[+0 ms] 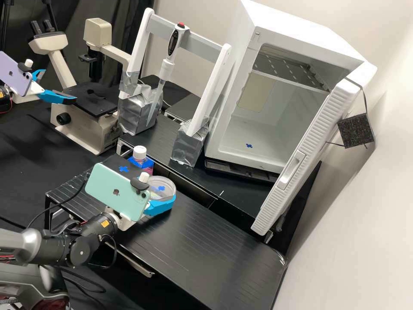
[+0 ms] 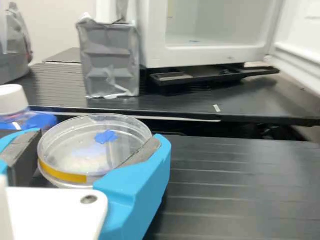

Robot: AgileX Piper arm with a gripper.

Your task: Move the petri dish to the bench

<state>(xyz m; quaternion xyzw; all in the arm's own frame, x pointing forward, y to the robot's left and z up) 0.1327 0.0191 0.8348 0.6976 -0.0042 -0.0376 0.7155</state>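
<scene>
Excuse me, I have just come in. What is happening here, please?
A robot arm is handling a petri dish, which sits between the blue fingers of its gripper. They look closed on its sides. The dish is at the black bench, near a white-capped bottle; whether it rests on the surface or is slightly above, I cannot tell. Behind, a white cabinet stands with its door open.

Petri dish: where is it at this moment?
In the high view, the petri dish is left of centre, held between the blue fingers of the gripper, near the white-capped bottle.
</scene>
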